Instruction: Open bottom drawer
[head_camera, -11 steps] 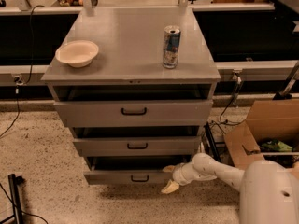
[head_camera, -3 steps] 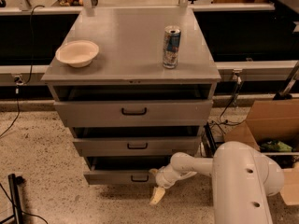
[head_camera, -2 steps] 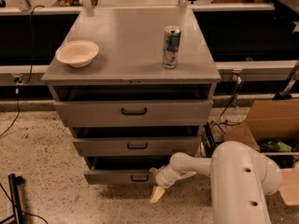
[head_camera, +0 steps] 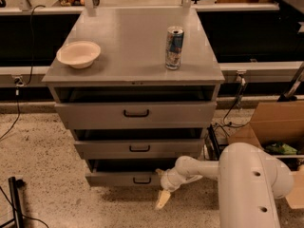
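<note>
The grey cabinet (head_camera: 135,56) has three drawers, all pulled out a little. The bottom drawer (head_camera: 116,178) is the lowest and narrowest, with a small black bar handle (head_camera: 142,180). A dark gap shows above its front panel. My gripper (head_camera: 161,196) hangs at the end of the white arm (head_camera: 199,169), just right of and below that handle, in front of the drawer's right end. One pale finger (head_camera: 162,200) points down toward the floor.
A cream bowl (head_camera: 79,54) and a drink can (head_camera: 174,47) stand on the cabinet top. An open cardboard box (head_camera: 275,127) sits on the floor to the right. Black cables (head_camera: 228,122) hang beside the cabinet. A black stand (head_camera: 16,203) is at the lower left.
Compared with 3.7 s ago, the gripper has moved left along the bottom drawer front toward the handle and the arm has swung left. Over the last second, the arm and gripper have shifted slightly right.
</note>
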Robot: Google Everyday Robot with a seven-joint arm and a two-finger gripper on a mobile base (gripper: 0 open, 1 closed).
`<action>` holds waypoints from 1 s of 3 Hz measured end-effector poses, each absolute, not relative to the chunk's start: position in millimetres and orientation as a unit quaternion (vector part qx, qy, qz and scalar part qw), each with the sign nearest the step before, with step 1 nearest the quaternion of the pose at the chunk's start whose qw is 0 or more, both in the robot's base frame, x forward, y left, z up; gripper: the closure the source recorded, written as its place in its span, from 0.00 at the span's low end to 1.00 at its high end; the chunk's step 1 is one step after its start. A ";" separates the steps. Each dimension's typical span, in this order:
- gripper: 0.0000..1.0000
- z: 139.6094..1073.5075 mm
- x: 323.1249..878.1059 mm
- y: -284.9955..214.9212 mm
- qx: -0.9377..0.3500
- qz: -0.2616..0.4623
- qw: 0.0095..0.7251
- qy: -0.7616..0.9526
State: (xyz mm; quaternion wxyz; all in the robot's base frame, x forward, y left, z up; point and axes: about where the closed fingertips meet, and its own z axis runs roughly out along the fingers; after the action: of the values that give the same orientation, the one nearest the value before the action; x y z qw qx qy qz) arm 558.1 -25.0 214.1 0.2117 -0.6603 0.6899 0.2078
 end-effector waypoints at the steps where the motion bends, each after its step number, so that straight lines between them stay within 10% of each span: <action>1: 0.00 231.1 552.5 -28.2 -0.666 0.202 0.222 0.683; 3: 0.00 231.1 562.5 -31.4 -0.673 0.200 0.234 0.672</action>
State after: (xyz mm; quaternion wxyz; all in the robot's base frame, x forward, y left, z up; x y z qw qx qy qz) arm 562.5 -31.4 231.1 0.2344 -0.6732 0.6722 0.2001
